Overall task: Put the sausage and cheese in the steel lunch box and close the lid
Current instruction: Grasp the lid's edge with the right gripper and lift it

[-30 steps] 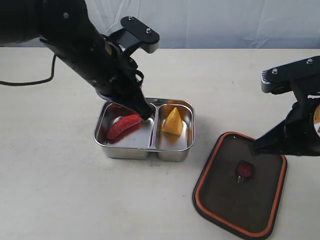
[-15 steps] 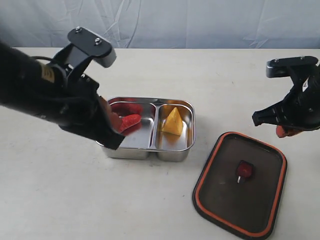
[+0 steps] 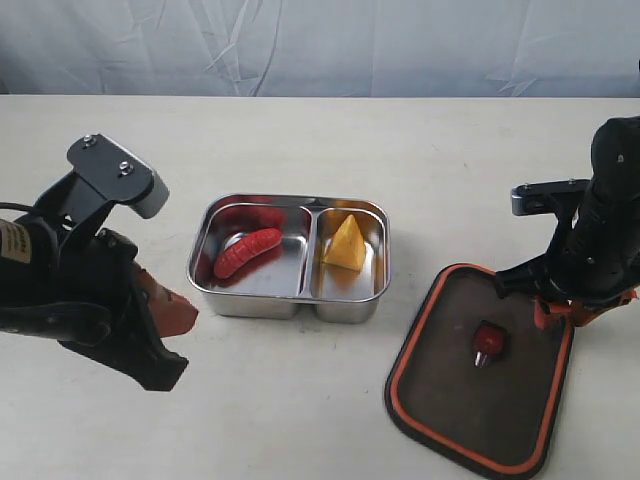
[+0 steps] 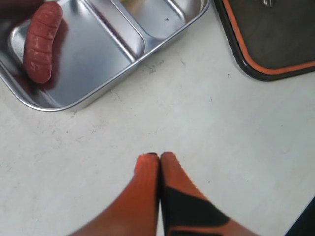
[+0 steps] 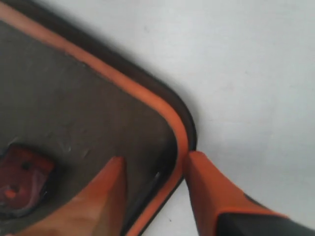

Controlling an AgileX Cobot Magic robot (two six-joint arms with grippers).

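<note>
The steel lunch box (image 3: 296, 300) sits mid-table with the red sausage (image 3: 247, 251) in its left compartment and the yellow cheese (image 3: 345, 245) in its right one. The dark lid (image 3: 450, 400) lies front right, orange seal rim up, valve tab (image 3: 488, 341) showing. My left gripper (image 3: 185, 315) hangs front left of the box, shut and empty; its wrist view shows the fingertips (image 4: 147, 160) pressed together above bare table, the sausage (image 4: 43, 42) beyond. My right gripper (image 3: 548, 308) is open at the lid's far right edge. Its fingers (image 5: 197, 164) straddle the lid's rim (image 5: 181, 137).
A pale tabletop (image 3: 450, 150) carries everything, with a wrinkled white backdrop (image 3: 350, 45) behind it. The left arm's black body (image 3: 70, 280) fills the front left area. A corner of the lid (image 4: 266, 49) shows in the left wrist view.
My left gripper left the sausage in the box, pulled back to the front left and shut. My right gripper came down onto the lid's far right rim.
</note>
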